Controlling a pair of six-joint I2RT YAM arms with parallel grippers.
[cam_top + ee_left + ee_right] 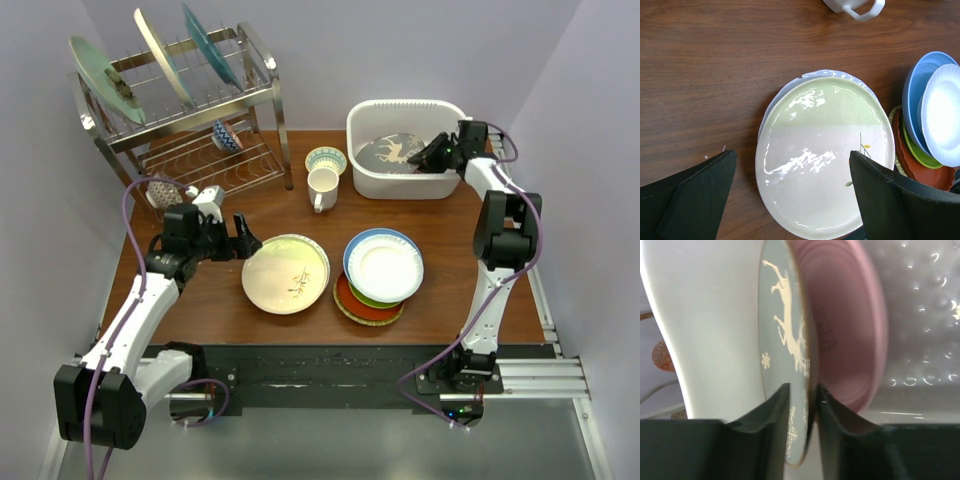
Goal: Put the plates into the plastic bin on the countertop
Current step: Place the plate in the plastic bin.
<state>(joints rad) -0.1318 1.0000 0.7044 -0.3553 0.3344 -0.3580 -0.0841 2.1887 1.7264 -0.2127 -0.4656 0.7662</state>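
Showing R end effector [802, 390] inside the plastic bin [400, 108], jaws nearly closed, pinching the rim of the deer plate [782, 340]; pink plate [840, 330] close behind it. L end effector [247, 234] spread wide, holding nothing, raised well above the table by the upper-left edge of the twig plate [286, 273] on the tabletop [200, 300]. Plate stack [384, 267] just beside. Mug [322, 188] & small bowl [326, 159] stand btwn twig plate and bin; wire rack [190, 110] rear left.
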